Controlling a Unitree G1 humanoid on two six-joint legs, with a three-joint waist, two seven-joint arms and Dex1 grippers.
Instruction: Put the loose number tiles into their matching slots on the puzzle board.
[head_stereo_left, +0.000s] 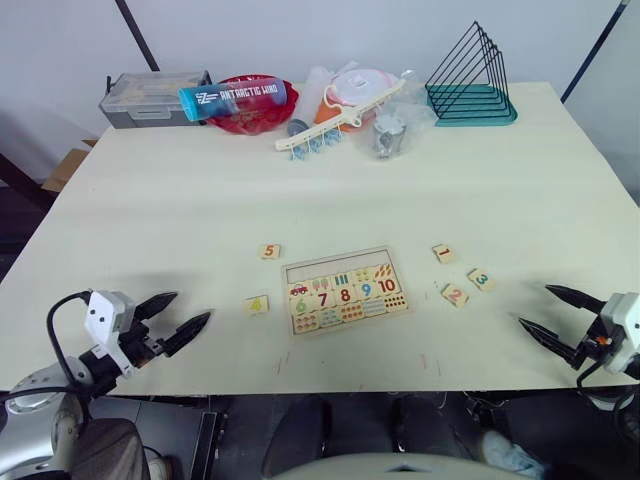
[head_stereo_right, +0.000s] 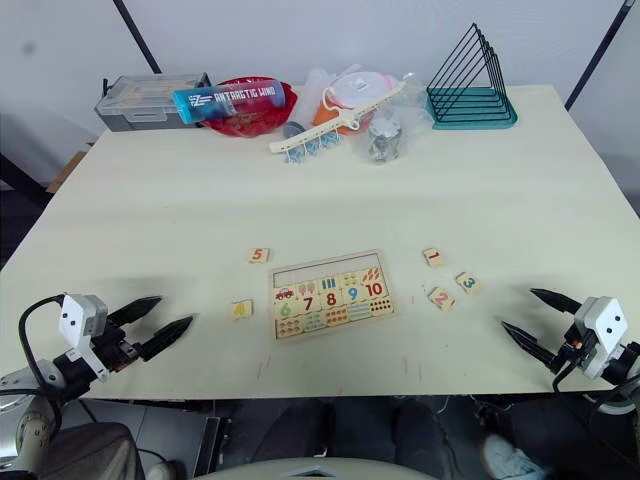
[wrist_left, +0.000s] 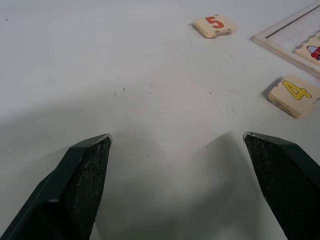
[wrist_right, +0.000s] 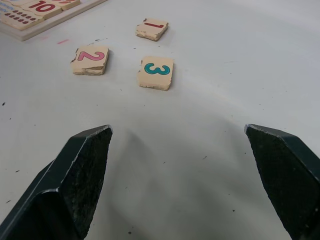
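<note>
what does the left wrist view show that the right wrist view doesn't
Left wrist view: the 5 tile and the 4 tile lying loose on the table, beside the puzzle board's empty slot row, with the left pincer open. Right wrist view: the 1 tile, 2 tile and 3 tile, with the right pincer open. Both share the tabletop and a corner of the board.

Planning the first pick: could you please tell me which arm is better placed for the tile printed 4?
Left. The square light-wood tile with a yellow 4 lies left of the light-wood puzzle board, nearest the open left gripper.
</note>
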